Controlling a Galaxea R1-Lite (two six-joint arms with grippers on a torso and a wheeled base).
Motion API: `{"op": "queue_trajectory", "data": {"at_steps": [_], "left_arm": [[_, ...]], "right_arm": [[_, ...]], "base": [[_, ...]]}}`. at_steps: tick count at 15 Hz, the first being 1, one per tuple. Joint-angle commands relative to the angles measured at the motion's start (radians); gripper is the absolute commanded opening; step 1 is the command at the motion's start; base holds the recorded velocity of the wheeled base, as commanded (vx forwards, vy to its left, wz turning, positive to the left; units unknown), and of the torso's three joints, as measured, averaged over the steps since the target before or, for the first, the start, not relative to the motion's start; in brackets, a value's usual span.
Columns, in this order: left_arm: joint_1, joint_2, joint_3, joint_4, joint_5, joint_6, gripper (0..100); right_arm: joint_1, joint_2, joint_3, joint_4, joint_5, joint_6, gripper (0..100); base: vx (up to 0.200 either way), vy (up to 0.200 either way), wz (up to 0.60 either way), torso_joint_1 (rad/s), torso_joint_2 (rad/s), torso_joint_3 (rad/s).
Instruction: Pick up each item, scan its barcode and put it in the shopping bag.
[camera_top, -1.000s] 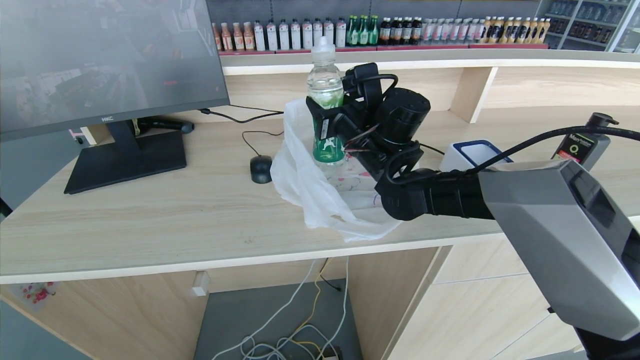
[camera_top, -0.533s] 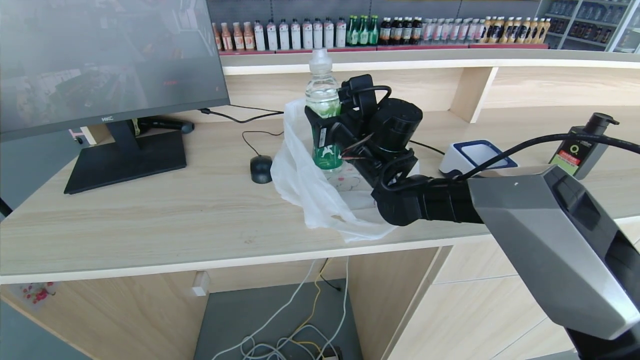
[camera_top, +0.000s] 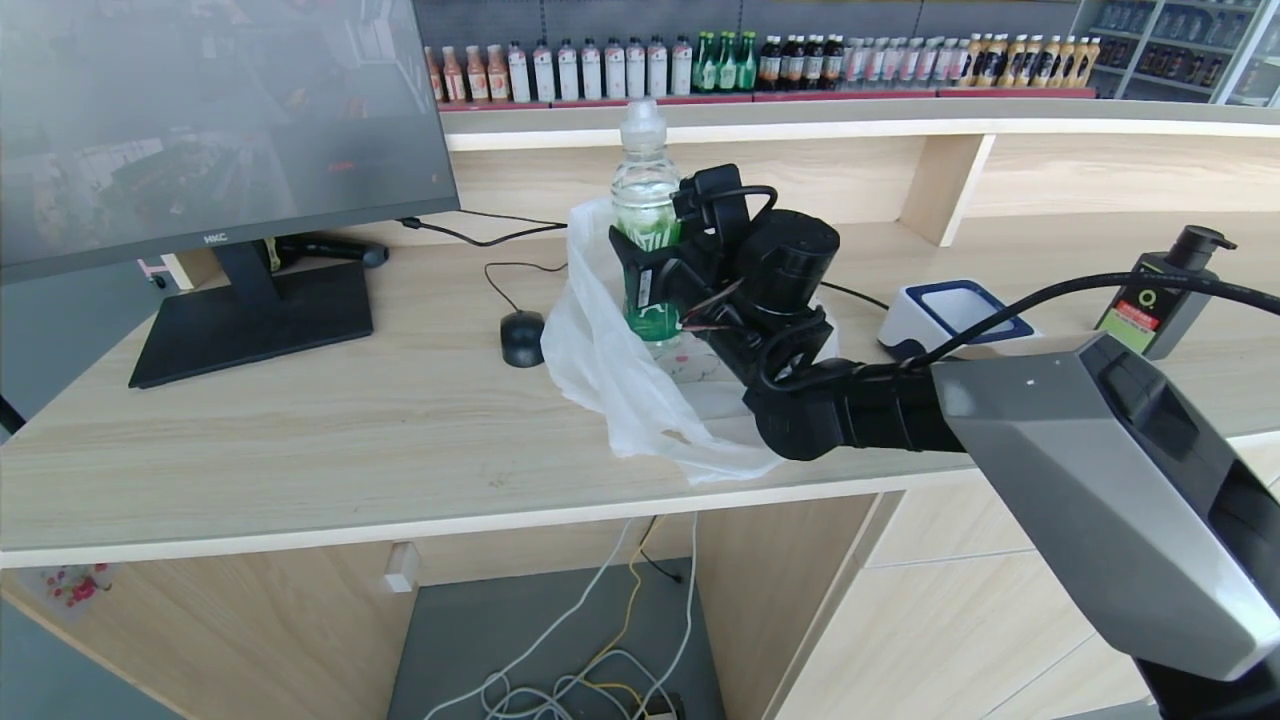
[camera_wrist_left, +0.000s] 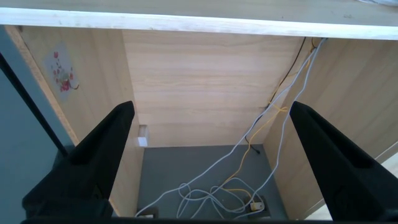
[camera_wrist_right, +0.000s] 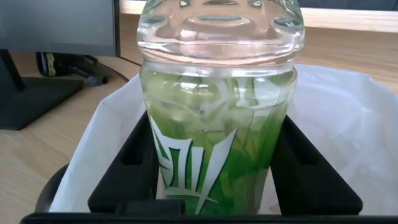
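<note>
Head view: the right end effector (camera_top: 650, 275) is clamped on the green-labelled bottle (camera_top: 643, 190), which stands upright with its lower part within the open mouth of the white shopping bag (camera_top: 610, 390). Against the frame one second ago, bottle and arm sit lower and slightly further to the robot's left; the bag has not shifted. The bag rests mid-counter (camera_top: 300, 430), on light wood. On the same surface are a monitor (camera_top: 200, 120) at the left, a mouse (camera_top: 522, 337) just beside the bag, a white scanner (camera_top: 950, 312) to the right and a pump bottle (camera_top: 1155, 300) beyond it. A shelf of drinks (camera_top: 760, 60) lines the back wall. Left wrist view: the left end effector (camera_wrist_left: 211, 109) is spread wide and holds nothing, held in front of the counter edge above loose cables (camera_wrist_left: 249, 180). Right wrist view: both black fingers press the bottle's sides, with bag plastic behind and around it.
</note>
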Motion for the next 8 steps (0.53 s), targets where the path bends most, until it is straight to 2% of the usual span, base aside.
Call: {"op": "queue_trajectory", "data": {"at_steps": [1,6,7,8], "left_arm": [[0.0,0.0,0.0,0.0,0.0,-0.001,100],[0.0,0.0,0.0,0.0,0.0,0.001,100],[0.0,0.0,0.0,0.0,0.0,0.001,100],[0.0,0.0,0.0,0.0,0.0,0.001,100]], "right_arm": [[-0.002,0.002,0.012,0.001,-0.014,0.0,0],[-0.002,-0.01,0.028,0.012,-0.034,0.0,0],[-0.002,-0.01,0.028,0.013,-0.034,0.0,100],[0.0,-0.01,0.027,0.012,-0.034,0.001,100]], "base": [[0.0,0.0,0.0,0.0,0.0,0.0],[0.0,0.0,0.0,0.0,0.0,0.0],[0.0,0.0,0.0,0.0,0.0,0.0],[0.0,0.0,0.0,0.0,0.0,0.0]]}}
